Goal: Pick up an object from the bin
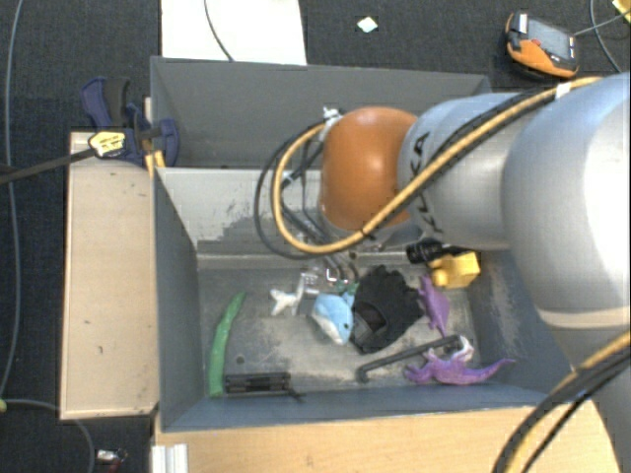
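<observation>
My gripper [326, 277] hangs low over the middle of the bin, mostly hidden under the arm's orange cover. Just below it lies a small white toy plane [287, 301], with a light blue toy whale [335, 316] beside it on the right. A crumpled black cloth-like thing [385, 308] lies against the whale's right side. Whether the gripper touches any of them I cannot tell.
A green pod-shaped stick [223, 343] lies along the left wall, and a flat black bar [256, 383] sits at the front left. A black angled rod [409, 356], a purple toy lizard [455, 368] and a yellow-and-black thing [449, 264] lie to the right under the arm.
</observation>
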